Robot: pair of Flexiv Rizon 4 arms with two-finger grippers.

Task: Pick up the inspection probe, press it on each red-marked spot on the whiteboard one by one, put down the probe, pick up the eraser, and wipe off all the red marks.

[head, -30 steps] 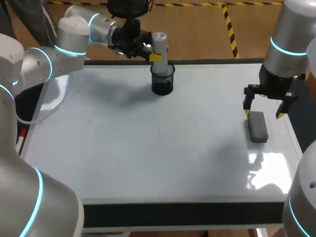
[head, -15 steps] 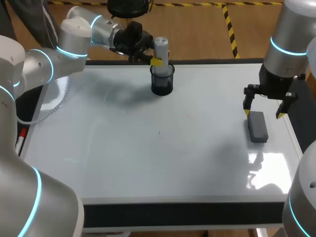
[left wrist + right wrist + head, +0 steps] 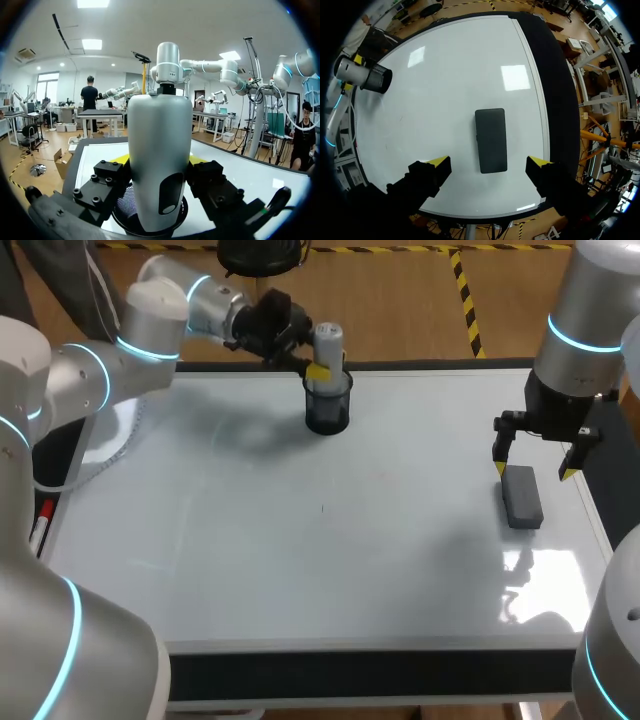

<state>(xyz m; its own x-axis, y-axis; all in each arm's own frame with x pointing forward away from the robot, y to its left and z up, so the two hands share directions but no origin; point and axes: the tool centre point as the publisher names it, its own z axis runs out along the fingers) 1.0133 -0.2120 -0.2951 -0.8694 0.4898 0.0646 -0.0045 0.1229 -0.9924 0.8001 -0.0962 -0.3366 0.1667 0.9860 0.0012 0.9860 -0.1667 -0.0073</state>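
The left end effector (image 3: 321, 364) is closed on the inspection probe (image 3: 326, 340), one finger on either side of its grey body. The probe stands upright with its lower end inside the dark cup (image 3: 328, 405) at the far middle of the whiteboard (image 3: 300, 570). The right end effector (image 3: 534, 471) hangs above the eraser (image 3: 522, 500) near the board's right edge, fingers spread wide and touching nothing. No red marks can be made out on the board. The pressing looks finished and the probe nearly put down. Releasing it, lifting the eraser and wiping are left.
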